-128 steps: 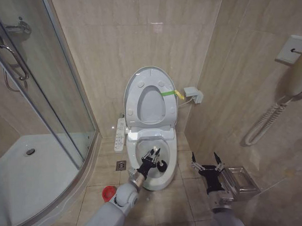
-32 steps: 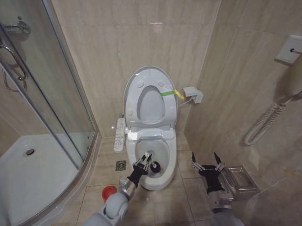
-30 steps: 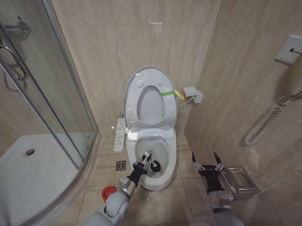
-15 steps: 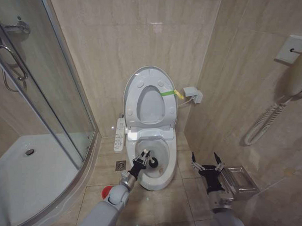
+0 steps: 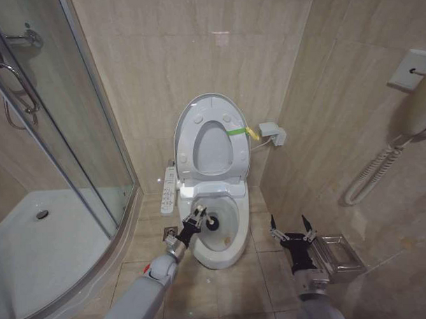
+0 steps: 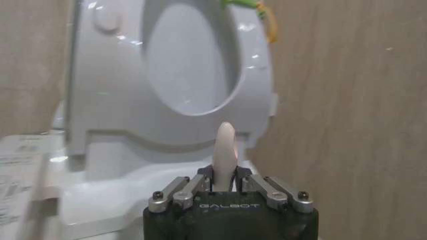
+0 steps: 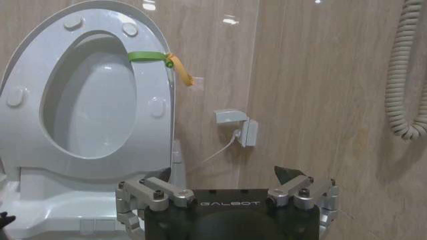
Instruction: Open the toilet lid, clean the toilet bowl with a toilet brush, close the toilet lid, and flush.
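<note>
Over the toilet bowl (image 5: 222, 233) at six o'clock, the left gripper (image 5: 199, 217) jaws clamp the toilet brush (image 5: 212, 223), bristles partly hidden; "GALBOT" marks both wrists. Right gripper (image 5: 291, 228) jaws gape empty.

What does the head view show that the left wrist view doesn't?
Head view alone: the white ceramic toilet bowl, the black brush head inside it, the glass shower door and the open right gripper beside the bowl. Both: the pale brush handle clamped in the left gripper and the raised glossy white toilet lid.
</note>
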`<state>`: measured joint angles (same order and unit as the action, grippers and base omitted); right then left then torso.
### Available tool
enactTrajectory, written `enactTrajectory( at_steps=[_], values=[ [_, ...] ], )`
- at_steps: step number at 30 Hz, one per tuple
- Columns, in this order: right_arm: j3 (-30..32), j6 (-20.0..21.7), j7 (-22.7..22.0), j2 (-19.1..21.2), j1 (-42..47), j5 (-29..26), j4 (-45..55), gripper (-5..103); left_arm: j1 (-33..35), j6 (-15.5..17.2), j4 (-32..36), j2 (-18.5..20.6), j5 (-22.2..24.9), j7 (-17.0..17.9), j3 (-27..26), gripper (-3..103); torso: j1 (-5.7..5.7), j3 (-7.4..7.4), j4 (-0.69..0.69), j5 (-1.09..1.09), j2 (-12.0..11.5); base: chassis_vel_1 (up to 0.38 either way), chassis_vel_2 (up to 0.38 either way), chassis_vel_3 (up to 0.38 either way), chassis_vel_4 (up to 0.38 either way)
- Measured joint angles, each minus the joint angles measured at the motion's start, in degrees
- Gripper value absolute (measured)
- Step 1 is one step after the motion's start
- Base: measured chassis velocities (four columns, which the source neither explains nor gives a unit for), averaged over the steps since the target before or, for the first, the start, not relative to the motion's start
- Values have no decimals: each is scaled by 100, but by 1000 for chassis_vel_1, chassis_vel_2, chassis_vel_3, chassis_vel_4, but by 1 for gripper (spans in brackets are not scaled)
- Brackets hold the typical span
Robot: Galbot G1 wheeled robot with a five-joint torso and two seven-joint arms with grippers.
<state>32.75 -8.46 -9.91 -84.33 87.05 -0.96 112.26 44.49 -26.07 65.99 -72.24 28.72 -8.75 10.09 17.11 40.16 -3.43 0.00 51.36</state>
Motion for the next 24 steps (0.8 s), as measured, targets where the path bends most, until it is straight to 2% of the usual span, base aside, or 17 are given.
enactTrajectory(
  at_steps=[2, 6, 12, 18, 24],
  values=[
    [0, 0, 0, 0, 0, 0, 0, 100, 167, 125, 415, 118, -133, 143, 95, 22, -1, -1, 0, 0, 1, 0, 0, 0, 0],
    [0, 0, 0, 0, 0, 0, 0, 100, 335, 151, 774, 286, -474, 248, 108, 22, -1, 0, 1, 1, 1, 0, 0, 0, 0],
    [0, 0, 0, 0, 0, 0, 0, 100, 595, 256, 1310, 474, -494, 433, 164, 22, -1, -1, 2, 0, 1, 0, 0, 0, 0],
    [0, 0, 0, 0, 0, 0, 0, 100, 629, 108, 1333, 371, -300, 243, 283, 22, -1, 0, 0, 0, 0, 0, 0, 0, 0],
    [0, 0, 0, 0, 0, 0, 0, 100, 520, -38, 910, 160, -210, 85, 395, 22, -1, 0, 2, 1, 1, 0, 0, 0, 0]
  ],
)
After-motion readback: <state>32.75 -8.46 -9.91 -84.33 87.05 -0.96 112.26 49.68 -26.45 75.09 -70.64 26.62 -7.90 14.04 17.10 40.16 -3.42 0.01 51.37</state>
